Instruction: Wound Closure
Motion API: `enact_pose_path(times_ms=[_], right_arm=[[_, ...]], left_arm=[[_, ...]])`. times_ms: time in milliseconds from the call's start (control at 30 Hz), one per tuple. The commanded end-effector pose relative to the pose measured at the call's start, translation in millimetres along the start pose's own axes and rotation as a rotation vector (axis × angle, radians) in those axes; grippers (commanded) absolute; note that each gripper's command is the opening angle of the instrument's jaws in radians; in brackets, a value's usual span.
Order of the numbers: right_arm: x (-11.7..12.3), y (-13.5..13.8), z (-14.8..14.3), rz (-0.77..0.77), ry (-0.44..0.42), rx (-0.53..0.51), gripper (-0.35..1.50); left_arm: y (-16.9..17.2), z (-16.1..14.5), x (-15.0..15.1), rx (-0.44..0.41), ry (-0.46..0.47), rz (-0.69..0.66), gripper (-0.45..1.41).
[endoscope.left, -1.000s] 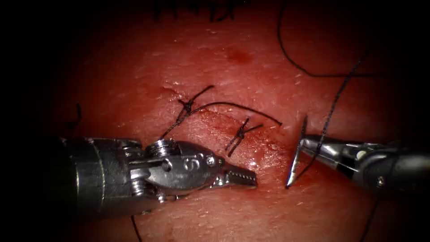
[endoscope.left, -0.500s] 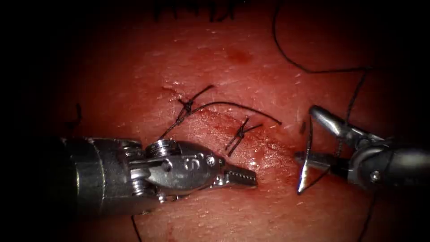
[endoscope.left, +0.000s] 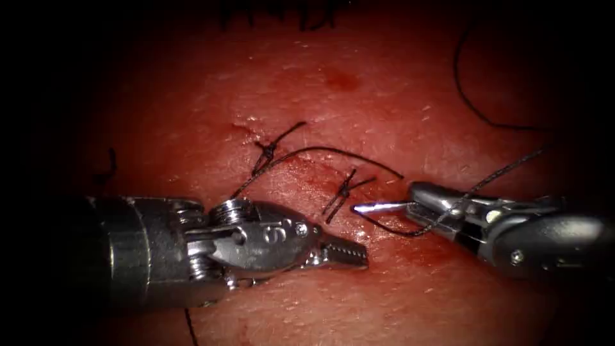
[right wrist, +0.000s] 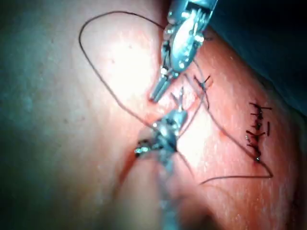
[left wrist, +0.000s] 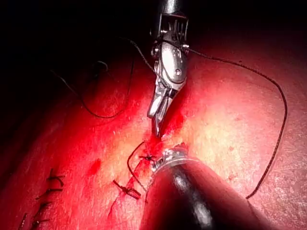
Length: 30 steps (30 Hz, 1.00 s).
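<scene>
Right of cut, right tool [endoscope.left: 426, 202] clamps needle [endoscope.left: 384, 214] away from its rear end; rear end points left toward lower knot [endoscope.left: 344, 191], thread dips over tissue [endoscope.left: 359, 115], apparently not in it. Thread [endoscope.left: 500, 174] trails off right from jaws. Left tool [endoscope.left: 349, 253] lies left of cut, jaws closed, holding nothing. Upper knot [endoscope.left: 268, 152] sits further up cut.
</scene>
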Motion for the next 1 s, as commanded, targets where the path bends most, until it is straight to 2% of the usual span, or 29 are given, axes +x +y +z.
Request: enact_pose_path(times_ms=[33, 133, 300, 333, 367, 400, 433, 500, 667, 733, 833, 1000], right_arm=[[-0.5, -0.6, 0.8, 0.034, -0.015, -0.015, -0.35], [-0.6, -0.5, 0.9, 0.054, -0.051, -0.030, -0.35], [-0.7, 1.5, 0.5, 0.089, -0.030, -0.031, -0.35], [-0.7, 1.6, 0.4, 0.114, -0.031, -0.039, 0.05], [-0.6, 1.7, 0.4, 0.145, -0.041, -0.051, 0.74], [-0.4, 1.6, 0.5, 0.183, -0.081, -0.087, 1.26], [-0.2, 1.5, 0.6, 0.187, -0.102, -0.116, 1.41], [0.1, 1.2, 0.8, 0.192, -0.115, -0.165, 1.48], [2.1, 0.4, 1.7, 0.187, -0.228, -0.264, 1.48], [2.4, 0.2, 1.9, 0.190, -0.259, -0.280, 1.45], [3.4, -0.4, 2.5, 0.154, -0.340, -0.359, 1.38], [3.8, 0.4, 3.2, 0.077, -0.402, -0.363, 1.34]], left_arm=[[-0.1, 0.7, 0.0, -0.001, 0.000, 0.001, -0.25], [-0.1, 0.7, 0.0, -0.001, 0.000, 0.001, -0.25], [0.0, 0.7, 0.0, -0.001, 0.000, 0.001, -0.25], [0.0, 0.7, 0.1, -0.001, 0.000, 0.000, -0.25], [0.0, 0.7, 0.1, -0.001, 0.000, 0.001, -0.25], [0.0, 0.7, 0.1, -0.001, 0.000, 0.001, -0.25], [0.0, 0.7, 0.1, -0.001, 0.000, 0.001, -0.25], [0.0, 0.7, 0.1, -0.001, 0.000, 0.000, -0.25], [0.1, 0.7, 0.1, -0.001, 0.000, 0.006, -0.25], [0.1, 0.7, 0.1, -0.001, 0.000, 0.006, -0.25], [0.1, 0.7, 0.1, -0.001, 0.000, 0.006, -0.25], [0.1, 0.7, 0.1, -0.001, 0.000, 0.005, -0.25]])
